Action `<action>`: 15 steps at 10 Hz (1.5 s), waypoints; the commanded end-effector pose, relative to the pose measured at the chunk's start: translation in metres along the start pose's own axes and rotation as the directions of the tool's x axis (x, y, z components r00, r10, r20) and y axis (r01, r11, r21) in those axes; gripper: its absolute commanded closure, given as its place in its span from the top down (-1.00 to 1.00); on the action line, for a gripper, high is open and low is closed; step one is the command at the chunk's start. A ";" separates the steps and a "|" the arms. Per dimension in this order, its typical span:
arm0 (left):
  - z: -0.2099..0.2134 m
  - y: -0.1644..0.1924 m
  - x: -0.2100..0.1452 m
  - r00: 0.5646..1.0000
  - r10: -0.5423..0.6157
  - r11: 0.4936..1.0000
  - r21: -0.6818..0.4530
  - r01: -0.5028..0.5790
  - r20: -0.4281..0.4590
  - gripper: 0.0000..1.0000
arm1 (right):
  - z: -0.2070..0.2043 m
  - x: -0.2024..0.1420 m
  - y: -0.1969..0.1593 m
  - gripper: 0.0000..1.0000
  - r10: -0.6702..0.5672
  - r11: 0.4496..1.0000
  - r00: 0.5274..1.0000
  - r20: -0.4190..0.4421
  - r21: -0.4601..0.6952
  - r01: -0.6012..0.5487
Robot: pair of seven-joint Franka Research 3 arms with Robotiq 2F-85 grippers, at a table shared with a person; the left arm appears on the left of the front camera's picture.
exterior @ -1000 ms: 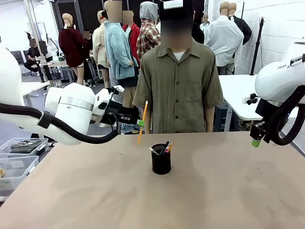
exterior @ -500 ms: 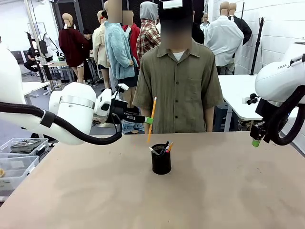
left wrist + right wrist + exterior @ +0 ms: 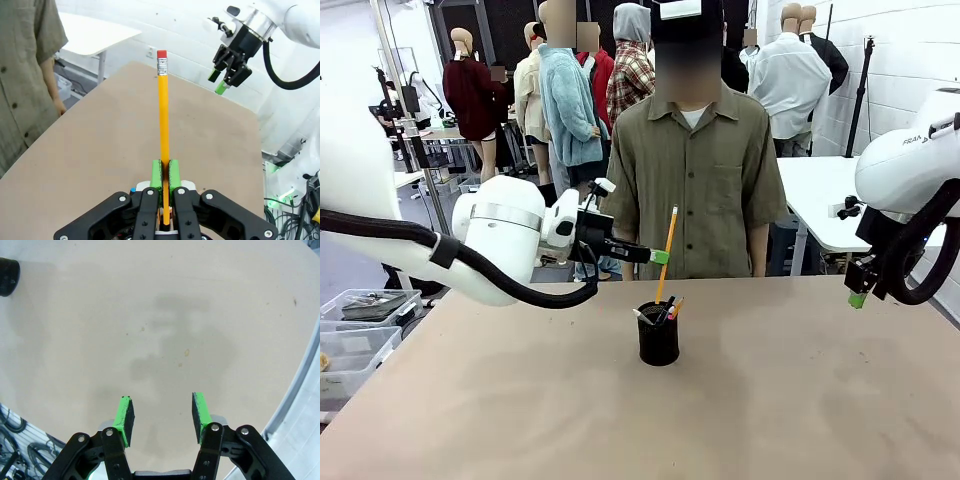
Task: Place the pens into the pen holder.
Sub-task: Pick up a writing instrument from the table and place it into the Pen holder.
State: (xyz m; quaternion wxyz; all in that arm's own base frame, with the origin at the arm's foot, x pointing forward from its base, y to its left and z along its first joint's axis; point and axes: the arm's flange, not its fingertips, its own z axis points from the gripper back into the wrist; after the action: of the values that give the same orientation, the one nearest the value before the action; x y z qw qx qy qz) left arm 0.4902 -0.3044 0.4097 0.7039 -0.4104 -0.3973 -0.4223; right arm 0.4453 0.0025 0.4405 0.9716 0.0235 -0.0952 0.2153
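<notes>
From the front camera I see my left gripper (image 3: 661,257) pinching the yellow pencil (image 3: 666,252) partway up its shaft, green pads pressed flat on either side; the left wrist camera shows the pencil (image 3: 163,125) running straight out from between the pads, red eraser at the far end. The pencil hangs nearly upright, leaning slightly toward 1 o'clock, its lower tip just above the rim of the pen holder (image 3: 658,340), which stands on the table (image 3: 800,400) at centre; several other pens (image 3: 662,312) already poke out of it, fanned between 11 and 1 o'clock. My right gripper (image 3: 162,415) idles off at 3 o'clock, jaws spread with nothing between them, over bare table. A person stands at 12 o'clock behind the table, arms hanging down.

I judge this as the insertion step for the last loose pen; the next move calls for lining the tip up over the gap among the pens, lowering until it is well inside the mesh, then parting the pads; dropping too early could bounce it off the rim.
</notes>
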 end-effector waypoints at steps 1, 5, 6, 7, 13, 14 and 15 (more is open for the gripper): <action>-0.016 0.013 0.002 0.999 -0.040 0.999 0.019 0.040 -0.026 -1.00 | -0.002 -0.002 0.000 0.20 0.012 0.999 1.000 -0.003 -0.032 -0.012; -0.031 0.026 -0.020 0.992 -0.101 0.994 0.038 0.104 -0.071 -1.00 | -0.002 -0.002 0.000 0.20 0.012 0.999 1.000 -0.003 -0.032 -0.012; -0.030 0.032 -0.028 0.992 -0.105 0.993 0.048 0.108 -0.069 -1.00 | -0.002 -0.002 0.000 0.20 0.012 0.999 1.000 -0.003 -0.032 -0.012; -0.028 0.036 -0.033 0.993 -0.098 0.994 0.046 0.102 -0.068 -1.00 | -0.002 -0.002 0.000 0.20 0.012 0.999 1.000 -0.003 -0.032 -0.012; -0.031 0.035 -0.059 0.989 -0.104 0.993 0.047 0.110 -0.102 -1.00 | -0.002 -0.002 0.000 0.20 0.012 0.999 1.000 -0.003 -0.032 -0.012; -0.033 0.037 -0.064 0.987 -0.097 0.993 0.054 0.104 -0.124 -1.00 | -0.002 -0.002 0.000 0.20 0.012 0.999 1.000 -0.003 -0.032 -0.012; -0.034 0.037 -0.070 0.987 -0.084 0.995 0.048 0.091 -0.138 -1.00 | -0.002 -0.002 0.000 0.20 0.012 0.999 1.000 -0.003 -0.032 -0.012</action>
State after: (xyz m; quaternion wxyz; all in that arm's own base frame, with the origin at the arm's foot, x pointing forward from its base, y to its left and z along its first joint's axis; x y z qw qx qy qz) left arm 0.5108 -0.3039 0.3327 0.7197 -0.3547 -0.3755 -0.4639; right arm 0.4453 0.0025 0.4405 0.9716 0.0235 -0.0953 0.2153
